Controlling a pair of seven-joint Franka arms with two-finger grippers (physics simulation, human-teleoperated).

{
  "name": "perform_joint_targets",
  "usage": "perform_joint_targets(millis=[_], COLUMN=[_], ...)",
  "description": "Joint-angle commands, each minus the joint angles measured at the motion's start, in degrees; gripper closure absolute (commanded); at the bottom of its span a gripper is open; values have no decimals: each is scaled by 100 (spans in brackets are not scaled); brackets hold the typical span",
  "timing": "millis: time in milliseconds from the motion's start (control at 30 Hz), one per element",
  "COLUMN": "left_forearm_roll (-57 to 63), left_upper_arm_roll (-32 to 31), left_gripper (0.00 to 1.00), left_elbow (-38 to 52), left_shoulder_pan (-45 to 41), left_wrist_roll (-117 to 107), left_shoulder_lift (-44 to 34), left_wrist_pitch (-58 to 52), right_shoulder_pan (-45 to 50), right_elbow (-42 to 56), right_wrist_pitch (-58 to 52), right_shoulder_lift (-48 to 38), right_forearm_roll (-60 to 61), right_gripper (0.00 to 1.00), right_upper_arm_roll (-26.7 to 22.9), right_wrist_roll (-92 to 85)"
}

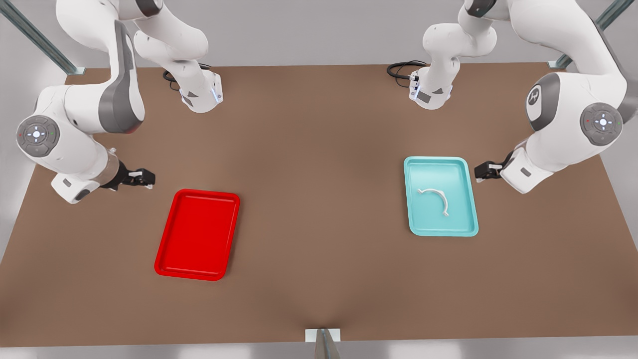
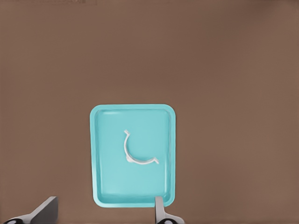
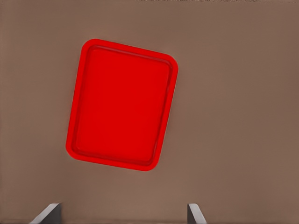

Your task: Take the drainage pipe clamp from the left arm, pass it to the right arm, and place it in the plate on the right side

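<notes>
Clamp [image 1: 435, 198], thin white half-ring, lies in teal tray [image 1: 413, 199] on brown desk [image 1: 319, 199]. Left gripper [image 1: 486, 171] beside tray, fingers [image 2: 159, 210] spread, empty. Right gripper [image 1: 142, 177] near glossy red plate [image 1: 167, 259], fingers [image 3: 195, 213] wide, empty. Only front view shows both trays.

The red plate [image 1: 167, 264] looks like glossy smooth plastic, the teal tray [image 1: 413, 219] is a softer satin plastic, the white clamp [image 1: 437, 197] lying in the teal tray looks like smooth plastic, and the brown table [image 1: 319, 149] is totally matt.
</notes>
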Motion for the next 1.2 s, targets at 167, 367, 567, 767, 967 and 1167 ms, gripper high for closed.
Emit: perform_joint_targets(millis=[167, 367, 567, 767, 967, 1167], left_forearm_roll=[-442, -451, -442, -442, -433, -433], left_upper_arm_roll=[246, 237, 237, 219, 210, 210], left_gripper=[0, 0, 0, 0, 40, 46], left_elbow=[-3045, -4779, -5377, -5413, -5377, -5377], left_shoulder_pan=[36, 150, 317, 344, 344, 353], left_wrist_roll=[236, 403, 605, 843, 1098, 1186], left_shoulder_lift=[-301, 120, 287, 990, 1175, 1175], left_wrist_pitch=[3681, 6022, 6681, 7253, 7288, 7288], right_shoulder_pan=[-41, -6, -111, -173, -120, -120], right_elbow=[9, 18, 9, 18, 194, 185], right_wrist_pitch=[29, 29, 20, 20, 46, 143], right_shoulder_lift=[12, 12, 91, 135, 135, 135], right_forearm_roll=[59, 50, 50, 50, 50, 59], right_gripper=[0, 0, 0, 0, 0, 0], right_upper_arm_roll=[27, 27, 18, 18, 299, 299], right_wrist_roll=[-97, -97, -184, -237, -132, -123])
